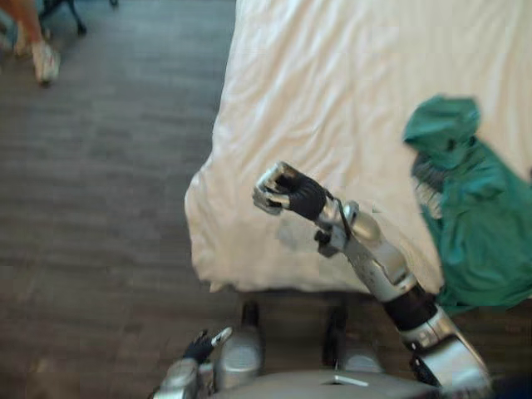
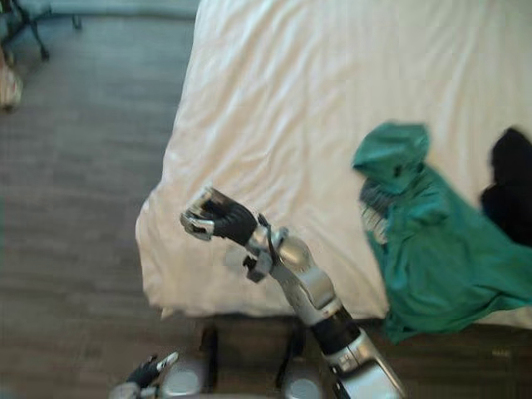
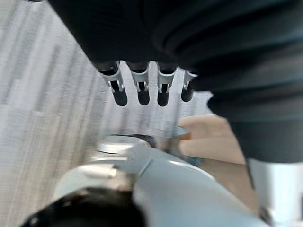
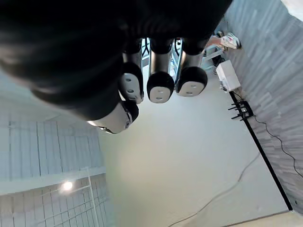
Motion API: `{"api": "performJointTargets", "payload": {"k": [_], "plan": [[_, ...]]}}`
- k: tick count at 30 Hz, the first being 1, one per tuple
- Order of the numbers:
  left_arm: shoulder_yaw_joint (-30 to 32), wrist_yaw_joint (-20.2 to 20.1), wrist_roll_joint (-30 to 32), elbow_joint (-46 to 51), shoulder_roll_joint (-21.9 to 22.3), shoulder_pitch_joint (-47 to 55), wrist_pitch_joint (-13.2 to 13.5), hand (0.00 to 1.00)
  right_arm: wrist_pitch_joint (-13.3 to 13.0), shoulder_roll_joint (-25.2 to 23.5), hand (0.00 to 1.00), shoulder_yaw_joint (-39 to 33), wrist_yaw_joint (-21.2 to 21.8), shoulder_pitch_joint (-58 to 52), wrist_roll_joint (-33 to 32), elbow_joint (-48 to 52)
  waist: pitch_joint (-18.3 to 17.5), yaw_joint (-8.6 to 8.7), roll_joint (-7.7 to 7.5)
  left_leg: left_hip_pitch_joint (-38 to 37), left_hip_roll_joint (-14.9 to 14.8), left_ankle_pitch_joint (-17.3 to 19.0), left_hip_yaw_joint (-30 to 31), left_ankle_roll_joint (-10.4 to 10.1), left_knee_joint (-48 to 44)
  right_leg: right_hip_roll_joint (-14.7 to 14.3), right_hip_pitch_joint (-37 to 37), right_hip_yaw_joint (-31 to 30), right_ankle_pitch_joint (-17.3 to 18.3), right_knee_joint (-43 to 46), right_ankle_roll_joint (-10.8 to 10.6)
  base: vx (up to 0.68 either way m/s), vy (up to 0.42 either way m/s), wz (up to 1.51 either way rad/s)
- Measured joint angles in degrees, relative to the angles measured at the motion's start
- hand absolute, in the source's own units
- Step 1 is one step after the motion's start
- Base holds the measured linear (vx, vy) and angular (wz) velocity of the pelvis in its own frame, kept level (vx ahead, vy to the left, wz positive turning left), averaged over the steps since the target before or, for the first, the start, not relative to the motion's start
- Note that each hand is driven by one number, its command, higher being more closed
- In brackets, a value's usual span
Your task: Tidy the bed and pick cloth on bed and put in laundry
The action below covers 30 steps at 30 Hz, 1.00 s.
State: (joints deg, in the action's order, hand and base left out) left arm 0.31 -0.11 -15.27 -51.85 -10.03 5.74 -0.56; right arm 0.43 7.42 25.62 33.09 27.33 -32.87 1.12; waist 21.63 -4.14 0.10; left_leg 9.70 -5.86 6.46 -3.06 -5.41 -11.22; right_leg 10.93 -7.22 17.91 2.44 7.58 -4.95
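Observation:
A green cloth point(image 1: 478, 224) lies crumpled at the right side of the white bed point(image 1: 332, 100), partly hanging over the near edge. A black cloth point(image 2: 509, 187) lies just beyond it on the sheet. My right hand point(image 1: 287, 189) is raised over the bed's near left corner, well left of the green cloth. Its fingers point(image 4: 161, 85) are curled in and hold nothing. My left hand point(image 1: 199, 347) hangs low by the floor in front of the bed, its fingers point(image 3: 142, 90) straight and empty.
Dark wood floor point(image 1: 100, 208) stretches along the bed's left side and front. A person's leg and shoe point(image 1: 41, 58) stand at the far left, beside a chair base point(image 1: 66, 10). The sheet is wrinkled.

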Motion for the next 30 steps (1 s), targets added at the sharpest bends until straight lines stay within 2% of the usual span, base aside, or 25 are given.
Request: {"api": "performJointTargets", "payload": {"k": [2,5,7,12,14,17,19,22,25,27,29,30], "plan": [[-0.2,0.0,-2.0,1.6,0.0,-0.5,0.1,0.00,0.1,-0.7,1.00,2.2,0.4,2.2,1.6,-1.1,2.7,-0.36,0.57,2.1,0.0,0.0,0.9,0.0,-1.1,0.1,-1.5,0.3,0.2,1.0,0.3,-0.02,-0.004,0.19],[-0.3,0.0,-3.9,2.6,0.1,-1.6,0.0,0.00,0.2,-1.8,1.00,4.3,0.9,4.3,3.1,-1.3,4.3,-1.35,1.43,4.8,0.0,0.0,1.5,0.0,-2.2,0.3,-4.1,0.3,0.4,2.1,0.5,-0.01,-0.005,0.09],[-0.8,0.0,-4.8,3.6,0.4,-2.4,0.0,0.00,0.3,-2.6,1.00,4.9,1.1,5.3,4.3,-2.8,5.1,-1.87,2.64,6.7,0.1,-0.1,2.5,0.1,-3.2,0.6,-5.4,1.1,1.2,3.6,0.8,-0.02,-0.013,0.22],[-2.4,0.2,-6.6,3.6,0.6,-4.0,0.3,0.00,0.5,-2.8,1.00,8.9,1.4,6.4,5.6,-4.9,5.8,-3.51,4.08,11.1,0.7,-1.6,4.3,0.2,-3.2,1.7,-10.6,2.3,3.1,8.0,1.1,-0.04,-0.031,0.23],[-2.5,0.4,-6.8,3.4,0.8,-4.3,0.4,0.00,0.6,-2.8,1.00,10.0,1.4,6.4,6.2,-5.1,6.0,-3.51,4.42,12.4,1.1,-2.3,5.2,0.1,-2.9,2.3,-12.1,3.0,3.7,9.5,1.4,-0.04,-0.020,0.25],[-2.5,1.1,-7.9,3.2,1.2,-5.9,0.9,0.00,1.2,-3.1,1.00,12.8,0.8,5.6,6.4,-5.2,6.0,-5.04,4.47,13.9,1.1,-3.1,5.3,-0.2,-2.7,2.8,-14.4,3.2,4.4,11.5,1.7,-0.05,-0.024,0.11],[-2.5,2.6,-7.8,2.7,1.5,-7.5,0.9,0.00,1.4,-4.4,1.00,14.8,-0.7,4.2,7.0,-5.8,6.2,-5.20,4.75,15.1,1.3,-3.5,6.0,-0.3,-2.7,3.1,-15.8,3.5,5.1,13.0,1.9,-0.06,-0.029,0.19],[-2.5,4.3,-7.9,0.9,2.1,-11.5,0.7,0.00,1.8,-7.7,1.00,18.3,-5.1,1.6,7.4,-10.4,6.2,-5.52,4.76,17.5,1.4,-4.2,6.7,-0.6,-2.8,3.5,-18.7,3.7,5.8,15.2,2.3,-0.06,-0.031,0.13],[-2.5,6.4,-7.9,0.7,3.1,-14.0,0.7,0.00,1.5,-9.5,1.00,18.1,-11.4,-0.2,9.0,-21.4,6.2,-5.59,4.75,18.8,1.4,-4.9,6.7,-0.7,-2.8,4.0,-20.7,3.5,6.3,17.0,2.8,-0.04,-0.030,0.05],[-2.5,7.6,-8.6,0.5,3.8,-15.5,0.2,0.00,0.2,-9.6,1.00,15.6,-15.8,-0.7,10.2,-28.9,6.2,-5.33,4.74,19.3,1.4,-5.2,6.7,-0.8,-2.8,4.1,-21.6,3.3,6.3,17.6,2.8,-0.02,-0.012,-0.01],[-2.5,8.2,-8.9,-1.4,5.4,-18.1,-0.7,0.00,-2.7,-9.1,1.00,7.6,-20.3,-0.4,11.8,-38.4,6.2,-4.43,4.74,19.6,1.7,-6.3,6.4,-0.8,-1.5,4.6,-23.0,2.9,6.3,18.4,2.8,-0.06,-0.020,0.01],[-2.5,8.4,-9.0,-1.6,5.4,-18.7,-1.1,0.00,-3.9,-8.6,1.00,5.5,-21.0,-0.1,11.8,-40.1,6.1,-4.33,4.71,19.6,1.8,-6.6,6.3,-0.8,-1.0,4.7,-23.5,2.7,6.3,18.7,2.8,-0.06,-0.025,-0.03]]}}
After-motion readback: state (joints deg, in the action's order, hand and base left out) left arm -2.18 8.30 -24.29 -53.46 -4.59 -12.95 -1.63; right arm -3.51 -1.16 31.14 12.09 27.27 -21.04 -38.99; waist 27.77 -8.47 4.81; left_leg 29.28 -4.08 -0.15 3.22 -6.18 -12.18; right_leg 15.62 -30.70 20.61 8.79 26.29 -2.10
